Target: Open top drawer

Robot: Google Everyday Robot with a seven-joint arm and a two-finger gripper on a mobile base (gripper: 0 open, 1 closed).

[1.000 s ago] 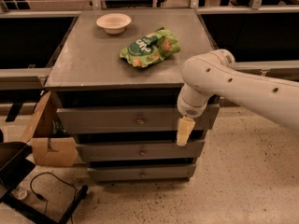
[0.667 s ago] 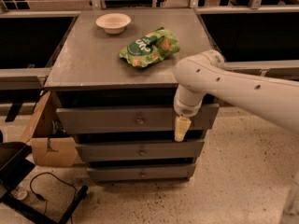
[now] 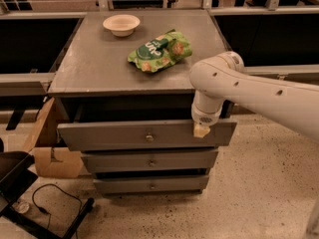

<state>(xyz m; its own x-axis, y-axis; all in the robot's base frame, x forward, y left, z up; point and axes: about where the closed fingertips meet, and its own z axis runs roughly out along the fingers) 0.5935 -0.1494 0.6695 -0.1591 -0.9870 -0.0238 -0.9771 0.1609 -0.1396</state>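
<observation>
Speckled beige floor (image 3: 259, 193) below and to the right of the unit. Dark recessed bays (image 3: 30, 44) on both sides behind, bordered by pale metal rails.

Grey counter (image 3: 99, 59) in the centre of the view, flat and matte, topping a stack of three drawers.

White robot arm (image 3: 259, 93) entering from the right, bent downward at the front right corner of the counter.

Top drawer (image 3: 99, 136) directly beneath the counter: wide grey front, set forward of the two fronts below, with a dark gap above it. Middle drawer (image 3: 114, 161) and bottom drawer (image 3: 129, 184) underneath, each narrower and set further back.

Open cardboard box (image 3: 55, 161) on the floor against the left side of the unit.

Green snack bag (image 3: 159, 51) lying flat near the middle of the counter, towards the right. White bowl (image 3: 121, 24) upright towards the rear, apart from the bag.

Pincer (image 3: 201, 130) at the upper edge of the top drawer front, right of the round knob (image 3: 149, 137), pointing downward. Wide or narrow: cannot tell.

Black cable (image 3: 45, 203) looped on the floor at lower left.
</observation>
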